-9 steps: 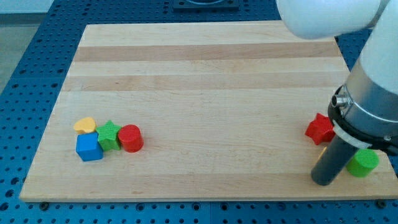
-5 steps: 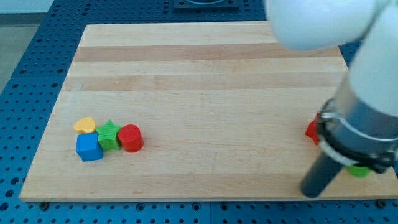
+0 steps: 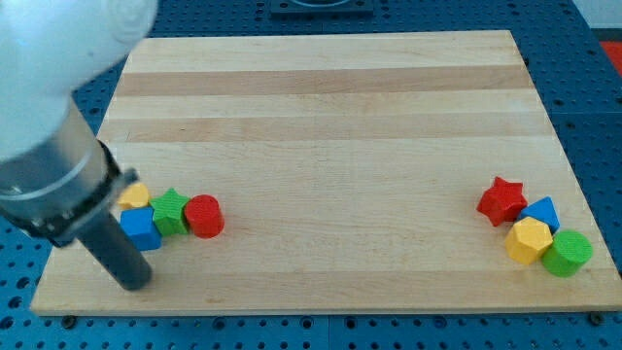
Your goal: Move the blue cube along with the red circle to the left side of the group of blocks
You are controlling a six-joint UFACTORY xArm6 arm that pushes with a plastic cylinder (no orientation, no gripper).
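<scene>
Wooden board (image 3: pixel 330 117) fills most of the view, pale and striped, with a blue pegboard table (image 3: pixel 583 97) showing around its edges. I have no gripper to open or close, only a dark rod, and nothing is held; my tip (image 3: pixel 132 283) rests on the board near the view's bottom left, just below and slightly left of the blue cube (image 3: pixel 142 230). Whether the rod touches the cube I cannot tell, since the rod crosses its left edge. The blue cube sits at the lower left of a small cluster: the green star (image 3: pixel 172 210) is just beside it on the view's right, and the red circle (image 3: pixel 204 216) touches the star's right side. A yellow block (image 3: pixel 135 195), partly hidden behind my arm so its shape is unclear, lies just above the cube. Well apart, at the view's right edge, is a second group: a red star (image 3: pixel 501 200) at its upper left, a blue triangle (image 3: pixel 540 211) just beside it, a yellow hexagon (image 3: pixel 529 240) below them, and a green circle (image 3: pixel 568 253) at the lower right.
</scene>
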